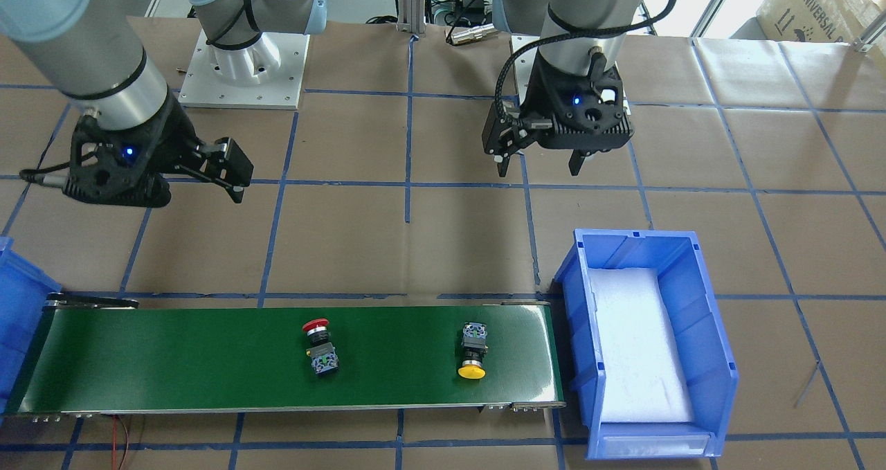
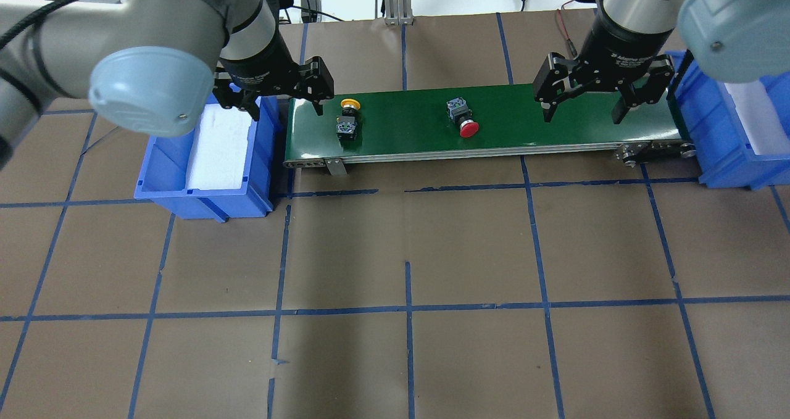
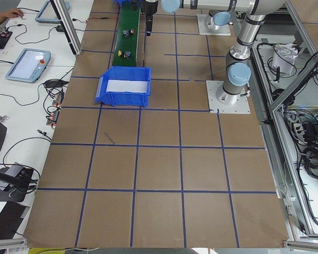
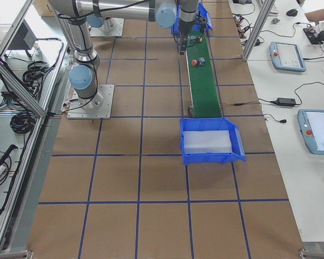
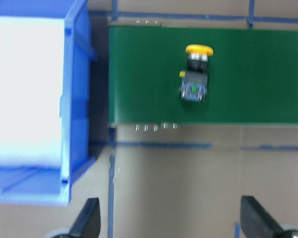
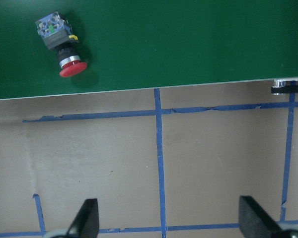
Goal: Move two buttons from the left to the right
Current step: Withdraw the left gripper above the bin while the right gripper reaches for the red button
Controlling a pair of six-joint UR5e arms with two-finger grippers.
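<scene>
The yellow button [image 1: 472,351] lies on its side on the green conveyor belt [image 1: 208,359], near the belt's left end; it also shows in the overhead view [image 2: 348,120] and the left wrist view [image 5: 195,74]. The red button [image 1: 318,345] lies near the belt's middle, also seen in the overhead view [image 2: 464,120] and the right wrist view [image 6: 62,47]. My left gripper [image 2: 287,107] hovers open and empty by the belt's left end, apart from the yellow button. My right gripper [image 2: 582,115] hovers open and empty beside the belt's right part, apart from the red button.
A blue bin [image 2: 203,184] with white foam padding stands at the belt's left end. A second blue bin [image 2: 728,153] stands at the right end. Brown paper with blue tape lines covers the table [image 2: 407,252].
</scene>
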